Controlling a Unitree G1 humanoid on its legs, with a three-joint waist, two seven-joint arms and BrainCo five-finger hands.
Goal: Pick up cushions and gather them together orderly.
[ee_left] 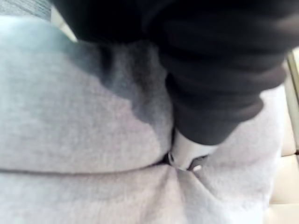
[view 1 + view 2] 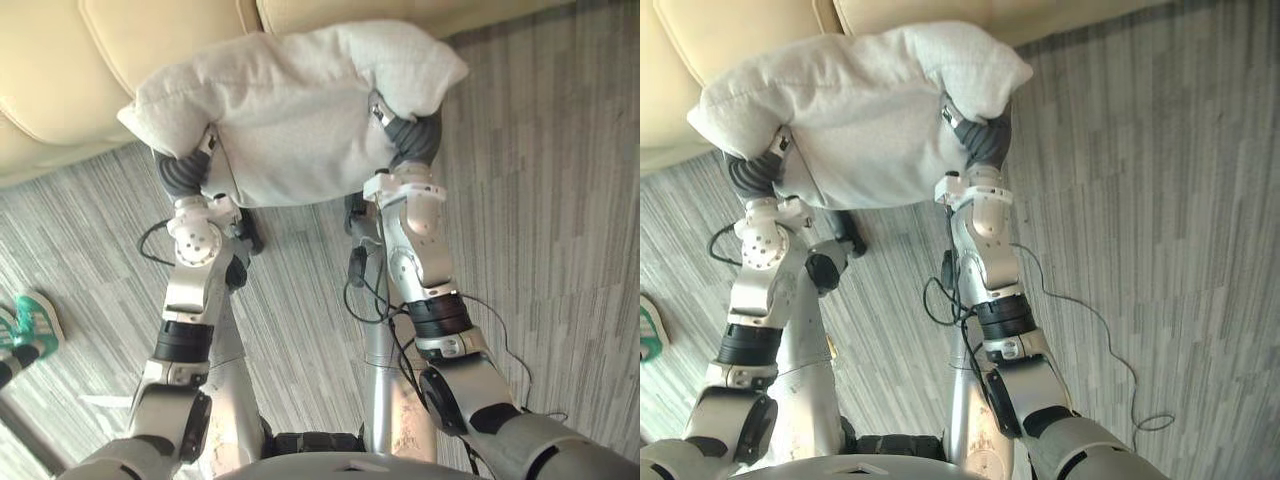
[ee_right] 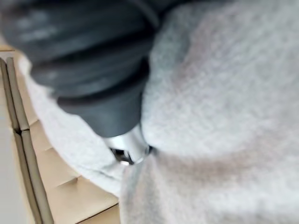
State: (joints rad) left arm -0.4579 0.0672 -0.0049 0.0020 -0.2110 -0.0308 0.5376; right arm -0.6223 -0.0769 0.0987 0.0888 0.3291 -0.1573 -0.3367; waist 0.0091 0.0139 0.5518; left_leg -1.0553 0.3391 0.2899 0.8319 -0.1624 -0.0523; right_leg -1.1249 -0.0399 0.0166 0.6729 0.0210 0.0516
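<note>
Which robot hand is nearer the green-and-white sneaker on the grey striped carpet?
Left. The left hand, at the left end of the fluffy white cushion, is on the side of the green-and-white sneaker; the right hand is at the cushion's opposite end, farther from it.

A plump pale-grey cushion (image 2: 290, 110) hangs lifted, creased.

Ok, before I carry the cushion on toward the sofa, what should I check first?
1. The cushion is off the floor, between both hands: ok.
2. Hold of the left hand: cannot tell, sunk in the fabric.
3. Hold of the right hand: cannot tell, likewise.
4. The cushion lies flat: not ok, one corner folds over the right hand.
5. Seat of the sofa ahead is free: cannot tell, partly hidden.
6. A person's shoe on the floor at the robot's left, apart from the arms: ok.
</note>
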